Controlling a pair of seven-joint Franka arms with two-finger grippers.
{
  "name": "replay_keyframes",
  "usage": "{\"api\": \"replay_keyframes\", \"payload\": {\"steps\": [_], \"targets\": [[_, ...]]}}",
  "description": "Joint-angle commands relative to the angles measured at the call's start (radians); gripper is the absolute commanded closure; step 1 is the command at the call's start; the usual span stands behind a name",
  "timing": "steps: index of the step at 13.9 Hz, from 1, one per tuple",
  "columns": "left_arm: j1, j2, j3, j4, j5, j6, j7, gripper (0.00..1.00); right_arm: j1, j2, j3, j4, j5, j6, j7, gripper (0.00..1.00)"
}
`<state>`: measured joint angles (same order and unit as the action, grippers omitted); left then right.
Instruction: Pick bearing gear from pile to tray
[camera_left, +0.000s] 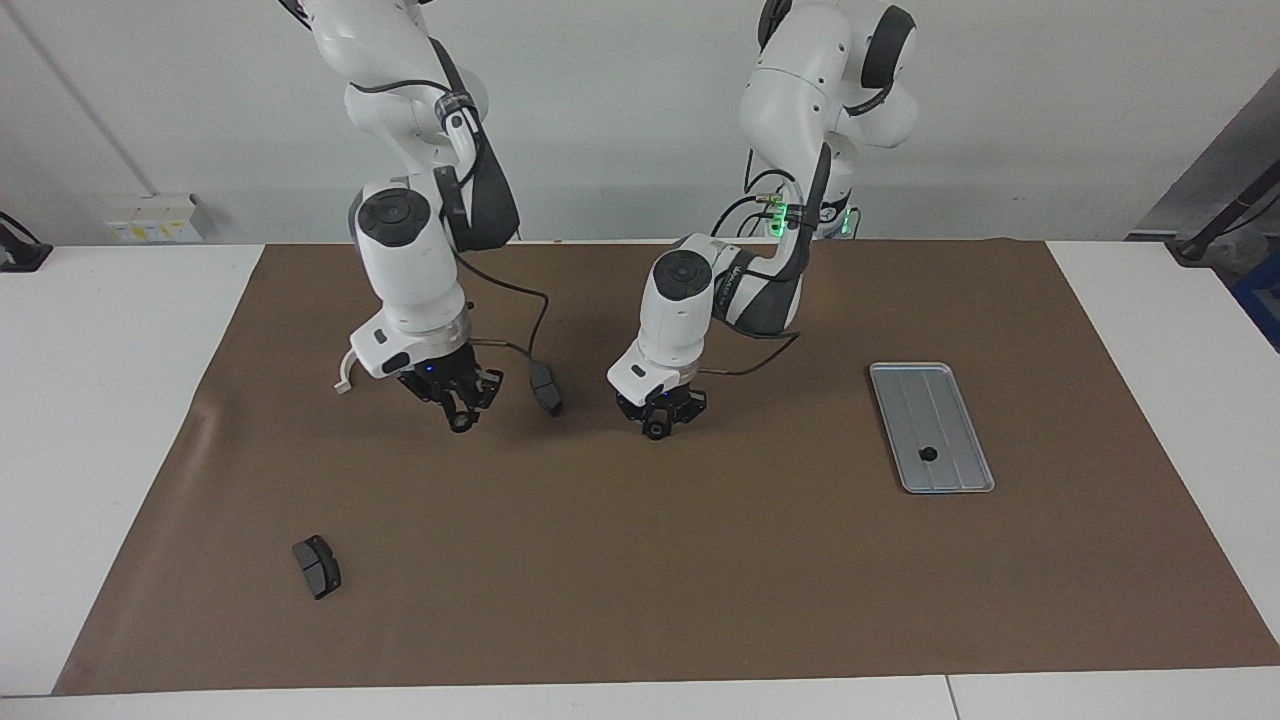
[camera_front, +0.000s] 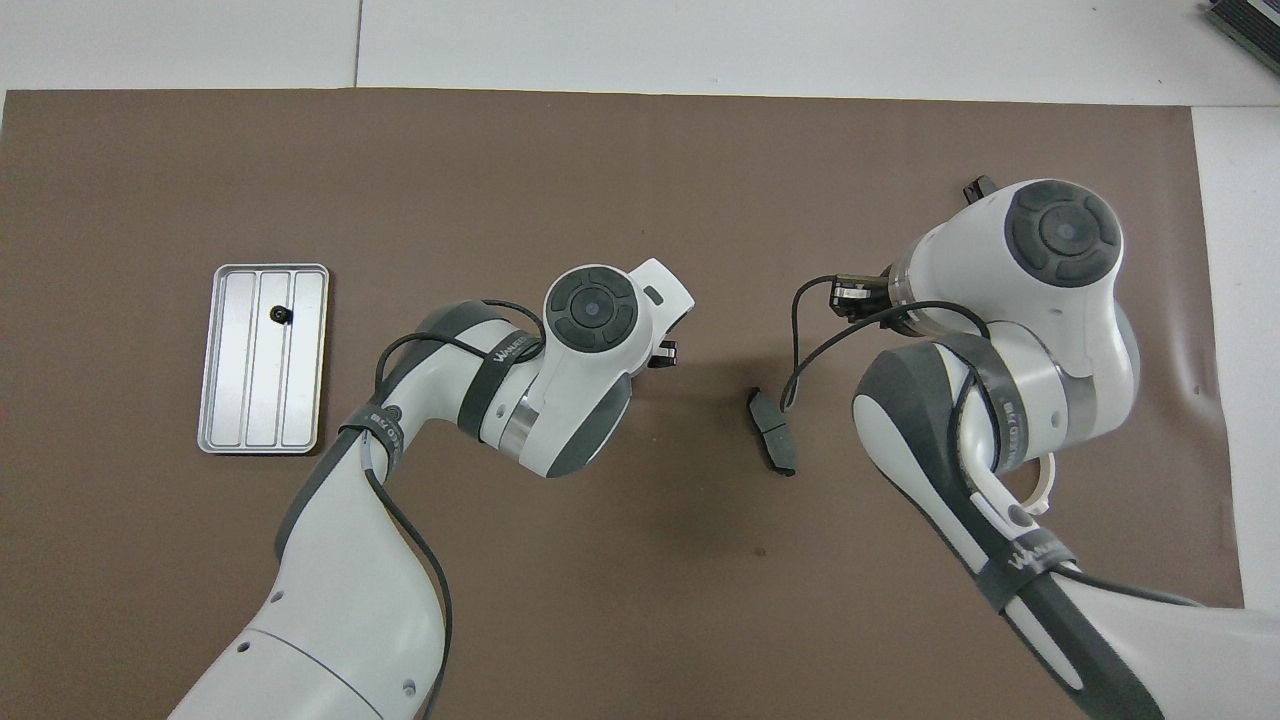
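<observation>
Nearest the robots, in the upper half of the facing view, a white bracket (camera_left: 345, 375) lies on the brown mat (camera_left: 640, 580) just beside the right end effector (camera_left: 460, 412), which hangs low over the mat. Whether it is open or carrying anything cannot be told. A dark pad (camera_left: 545, 388) lies between it and the left end effector (camera_left: 660, 418), which hovers low near the frame's middle. Its opening and any load cannot be told either. A little farther out, at mid-height toward the left arm's end, sits the tray (camera_left: 975, 440) with one black gear (camera_left: 928, 453) already in it, in the part farther from the robots, so at least one transfer looks done. Farthest, low in the frame toward the right arm's end, a second pad (camera_left: 317, 566) lies alone, well apart from the rest. What remains is hard to judge: no loose gear shows on the mat in either view, though one could be hidden under an arm. The way to the tray is open — the pad between the arms is the only thing close enough to be knocked, and the white worktop (camera_left: 100, 450) around the mat is out of play.
</observation>
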<state>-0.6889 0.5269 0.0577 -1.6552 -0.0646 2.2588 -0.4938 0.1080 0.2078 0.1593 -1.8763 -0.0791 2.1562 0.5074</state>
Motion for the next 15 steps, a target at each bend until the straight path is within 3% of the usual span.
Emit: {"api": "replay_keyframes", "payload": {"steps": [1, 4, 8, 13, 15], "targets": [[0.125, -0.001, 0.002, 0.093, 0.017, -0.093, 0.003, 1.00, 0.019, 0.012, 0.005, 0.005, 0.016, 0.031, 0.063, 1.00], [0.267, -0.024, 0.001, 0.104, 0.008, -0.110, 0.117, 1.00, 0.102, 0.036, 0.005, 0.000, 0.035, 0.095, 0.181, 1.00], [0.471, -0.091, 0.001, 0.049, 0.002, -0.200, 0.470, 1.00, 0.220, 0.093, 0.005, 0.002, 0.035, 0.229, 0.403, 1.00], [0.632, -0.208, 0.002, -0.145, 0.002, -0.193, 0.768, 1.00, 0.346, 0.209, 0.000, 0.003, 0.013, 0.376, 0.581, 1.00], [0.658, -0.260, 0.002, -0.233, 0.002, -0.182, 0.831, 1.00, 0.345, 0.225, 0.002, 0.000, -0.004, 0.381, 0.582, 0.93]]}}
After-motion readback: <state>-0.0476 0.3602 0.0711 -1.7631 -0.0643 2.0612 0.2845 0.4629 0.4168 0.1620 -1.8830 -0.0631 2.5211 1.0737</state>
